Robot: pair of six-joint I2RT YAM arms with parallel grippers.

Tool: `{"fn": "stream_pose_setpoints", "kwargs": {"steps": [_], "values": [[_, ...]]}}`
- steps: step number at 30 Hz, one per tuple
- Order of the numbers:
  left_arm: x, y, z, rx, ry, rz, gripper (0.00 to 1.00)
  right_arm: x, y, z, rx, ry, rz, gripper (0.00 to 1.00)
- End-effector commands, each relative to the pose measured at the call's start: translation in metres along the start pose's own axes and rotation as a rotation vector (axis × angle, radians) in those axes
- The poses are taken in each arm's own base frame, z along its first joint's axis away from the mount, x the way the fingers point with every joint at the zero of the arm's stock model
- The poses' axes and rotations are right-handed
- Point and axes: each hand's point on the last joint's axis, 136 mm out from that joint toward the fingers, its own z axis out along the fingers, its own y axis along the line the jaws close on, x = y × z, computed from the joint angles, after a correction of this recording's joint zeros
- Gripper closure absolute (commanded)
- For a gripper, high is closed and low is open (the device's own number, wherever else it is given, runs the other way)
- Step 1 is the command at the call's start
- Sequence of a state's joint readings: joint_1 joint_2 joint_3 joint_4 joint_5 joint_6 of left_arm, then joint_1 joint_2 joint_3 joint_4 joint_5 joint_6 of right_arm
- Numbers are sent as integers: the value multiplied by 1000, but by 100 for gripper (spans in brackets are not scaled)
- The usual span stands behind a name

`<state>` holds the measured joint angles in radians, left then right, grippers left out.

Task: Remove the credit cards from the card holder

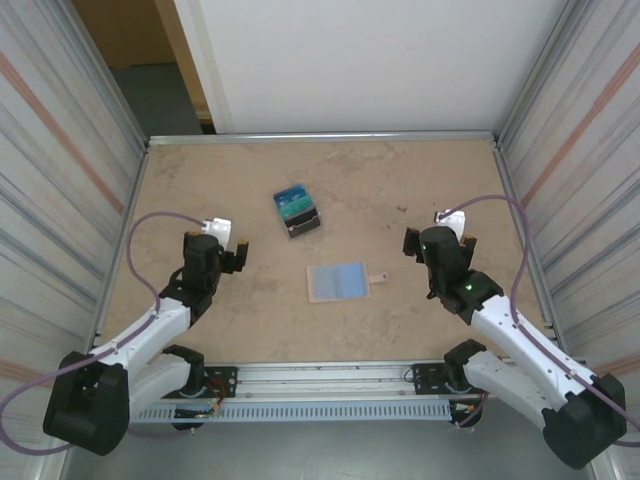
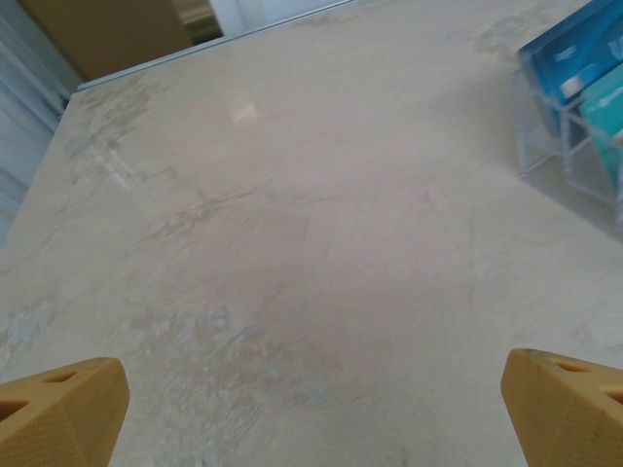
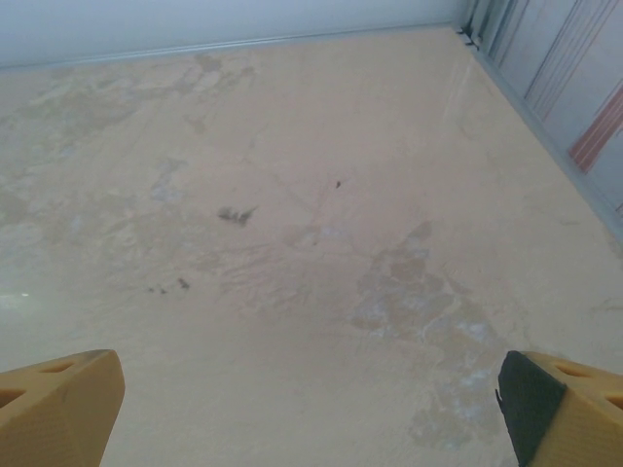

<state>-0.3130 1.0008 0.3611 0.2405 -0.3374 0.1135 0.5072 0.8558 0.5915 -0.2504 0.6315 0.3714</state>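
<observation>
From the near edge, both arms reach out over the worktop (image 1: 420,180). The left jaws are spread wide with nothing between them, and so are the right jaws, each pair hanging over bare surface.

The card holder (image 1: 338,281) lies flat between them, a little nearer the arm bases than the fingertips are. It is open, with the pale blue inside facing up. Its long axis runs left to right, and the snap tab (image 1: 378,277) points at the right arm (image 1: 470,295). That arm looks the nearer. The left arm (image 1: 190,280) stands well apart from the holder's plain end.

Beyond the holder, slightly left, the cards (image 1: 297,212) sit in a small blue and teal stack, apparently in a clear case (image 2: 555,161). I can't tell whether any card remains in the holder, so I'd judge the task done or nearly so.

The worktop is beige, marbled and blotchy. It has a metal rim, ribbed side walls and a white panel at the back.
</observation>
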Motion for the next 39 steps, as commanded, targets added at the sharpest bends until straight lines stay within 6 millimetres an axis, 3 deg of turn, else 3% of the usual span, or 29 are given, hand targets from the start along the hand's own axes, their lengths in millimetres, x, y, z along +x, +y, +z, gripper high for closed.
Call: {"fn": "stream_pose_setpoints", "kwargs": {"steps": [1,11,17,27,39], "values": [[-17,17,4,-49,-110,-91,1,-7,-5,12,27,-50,-51,1],[-12,17,23,-45,-143,-69,1,1,-34,48,14,-16,52,1],[-12,14,31,-38,-158,-59,1,6,-48,59,26,-15,84,2],[-27,11,41,17,-215,-23,1,0,-53,56,7,-75,126,2],[-2,14,65,81,-158,-102,1,3,-58,55,15,-86,142,2]]}}
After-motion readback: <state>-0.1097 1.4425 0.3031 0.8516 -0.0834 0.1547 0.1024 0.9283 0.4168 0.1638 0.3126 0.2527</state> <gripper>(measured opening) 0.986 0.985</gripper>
